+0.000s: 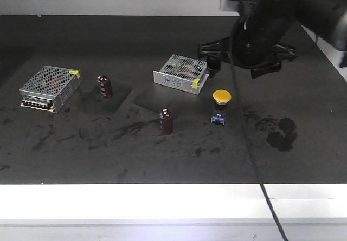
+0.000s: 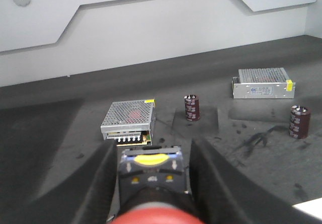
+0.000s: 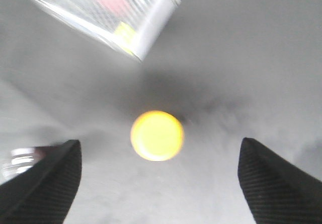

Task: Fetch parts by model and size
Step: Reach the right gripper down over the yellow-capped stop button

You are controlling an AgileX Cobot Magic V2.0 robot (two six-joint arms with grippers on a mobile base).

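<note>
Right gripper [image 3: 160,143] spread wide, empty, over yellow switch [image 3: 157,135] | left gripper [image 2: 153,153] pinching red switch [image 2: 151,176]

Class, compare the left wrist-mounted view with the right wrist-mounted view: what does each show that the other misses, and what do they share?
Left wrist only: the red push-button clamped in the left gripper, the nearer mesh power supply just ahead, and the grey wall. Right wrist only: the yellow push-button, framed by the open right gripper. Both: the farther mesh power supply and the dark table.
</note>
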